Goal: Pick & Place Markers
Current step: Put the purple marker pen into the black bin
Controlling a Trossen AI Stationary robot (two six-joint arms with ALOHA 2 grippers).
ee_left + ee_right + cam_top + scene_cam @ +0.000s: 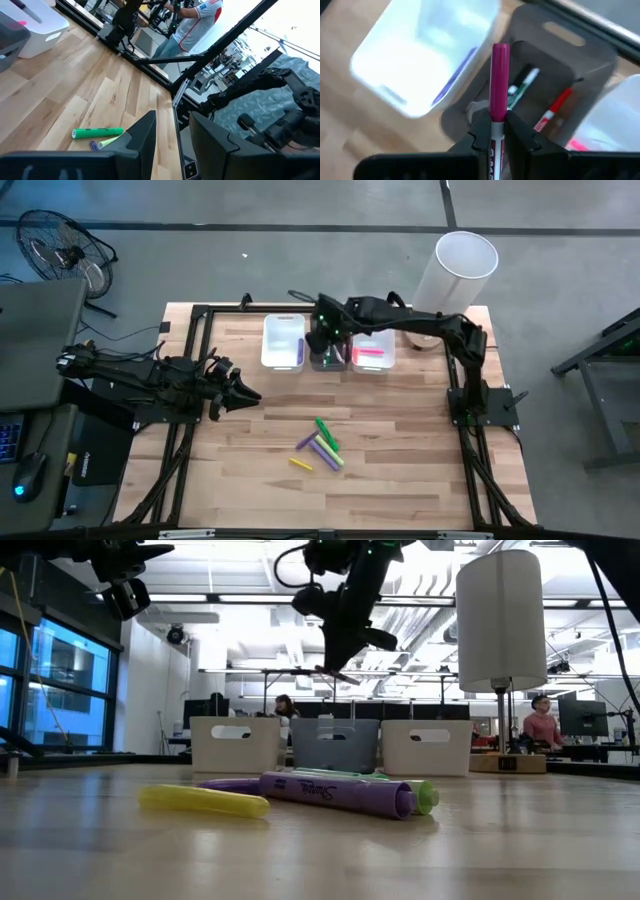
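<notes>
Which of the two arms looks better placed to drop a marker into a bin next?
The right. Its gripper is shut on a magenta marker and hangs over the dark middle bin. The left gripper holds nothing and sits by the table's left side, apart from the loose markers.

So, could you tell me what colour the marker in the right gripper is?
Magenta marker, clearest in the right wrist view.
</notes>
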